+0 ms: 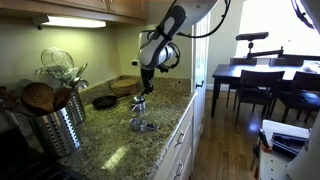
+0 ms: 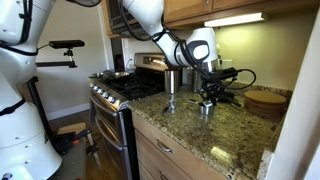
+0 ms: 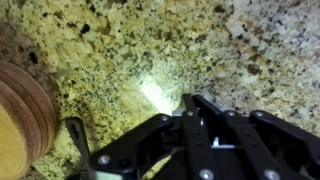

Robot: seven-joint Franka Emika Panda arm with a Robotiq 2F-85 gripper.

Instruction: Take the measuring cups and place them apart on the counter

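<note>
My gripper hangs over the granite counter, seen in both exterior views. A small silver measuring cup sits right under its fingers, low over the counter. In the wrist view the fingers are pressed together with a thin silver sliver between them; the cup body is hidden there. A second silver measuring cup lies alone on the counter, a short way toward the stove.
A ribbed steel utensil canister stands at the near counter end. A black skillet and a wooden bowl lie by the wall; the bowl shows in the wrist view. A stove adjoins the counter.
</note>
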